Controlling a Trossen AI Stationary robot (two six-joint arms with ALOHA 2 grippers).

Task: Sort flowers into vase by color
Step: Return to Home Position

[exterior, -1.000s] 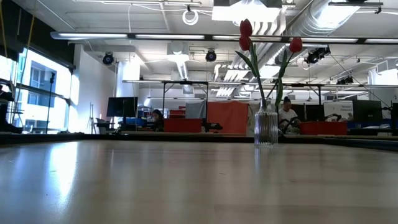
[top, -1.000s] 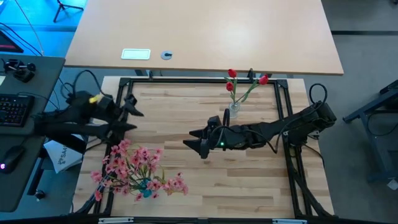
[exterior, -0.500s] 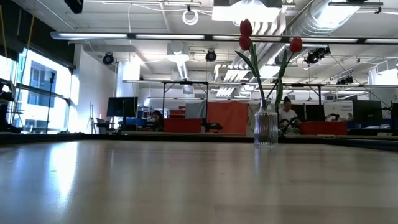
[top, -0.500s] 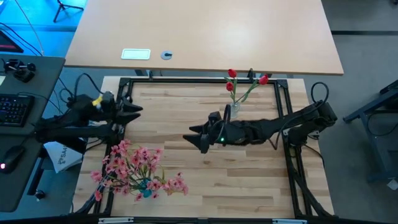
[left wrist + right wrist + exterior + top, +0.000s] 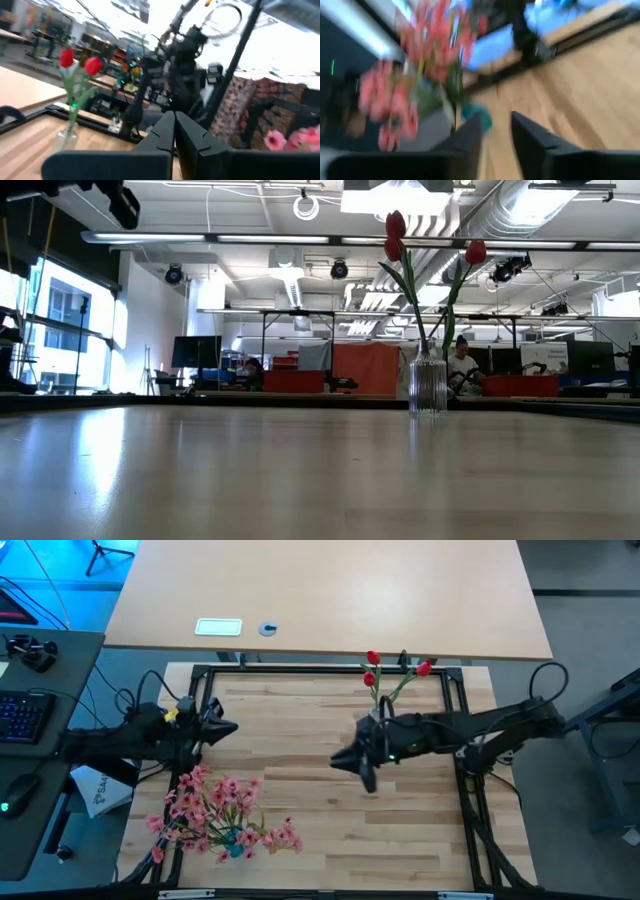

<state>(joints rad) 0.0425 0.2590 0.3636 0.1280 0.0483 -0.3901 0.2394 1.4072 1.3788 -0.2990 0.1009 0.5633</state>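
Left gripper (image 5: 175,116), fingers pressed together and empty, hangs just beside the pink flowers (image 5: 222,808) standing in the blue vase (image 5: 233,843). Right gripper (image 5: 496,116), fingers parted and empty, hangs near the red flowers (image 5: 396,225) in the clear vase (image 5: 428,388).

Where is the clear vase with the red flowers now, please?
In the high view, the clear vase stands near the table's far edge, right of centre, beside the black frame rail and the right arm.

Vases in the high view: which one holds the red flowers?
The clear glass vase at the back holds the red flowers; the blue vase at front left holds pink sprays.
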